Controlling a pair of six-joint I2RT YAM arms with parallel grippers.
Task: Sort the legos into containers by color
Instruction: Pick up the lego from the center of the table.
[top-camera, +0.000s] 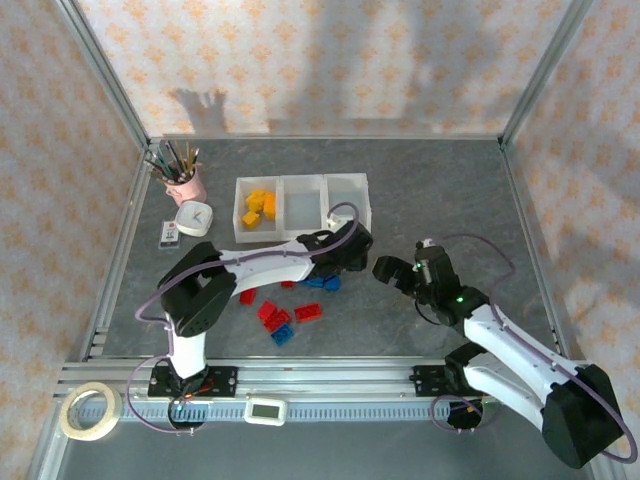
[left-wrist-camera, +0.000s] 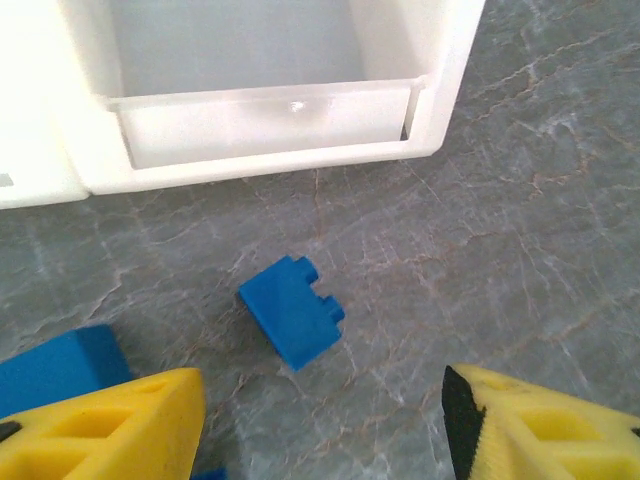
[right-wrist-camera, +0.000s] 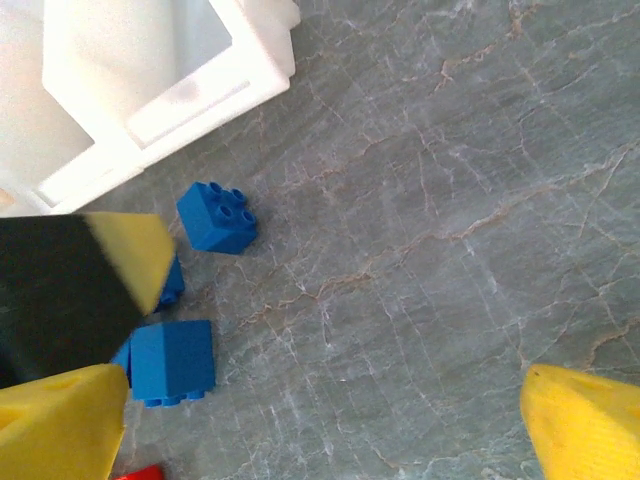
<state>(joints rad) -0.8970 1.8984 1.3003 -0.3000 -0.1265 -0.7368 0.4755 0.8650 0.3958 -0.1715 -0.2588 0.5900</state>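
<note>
While left fingers (left-wrist-camera: 110, 425) and right fingers (right-wrist-camera: 585, 425) stand spread — empty — three blue legos (right-wrist-camera: 217, 217) lie near three joined bins (top-camera: 300, 179).

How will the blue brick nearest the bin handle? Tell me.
The blue brick looks like hard moulded plastic: probably rigid and light. Flat faces suggest no rolling; glossy sides might slip in a loose grip.

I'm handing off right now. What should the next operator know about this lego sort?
Left gripper: open, holding nothing, poised over a blue brick lying in front of the bins.
Right gripper: wide open, holding nothing, above the table.
Done: yellow bricks are in the left bin.
Left: red bricks and the blue ones lie on the table; the other two bins look empty.
</note>
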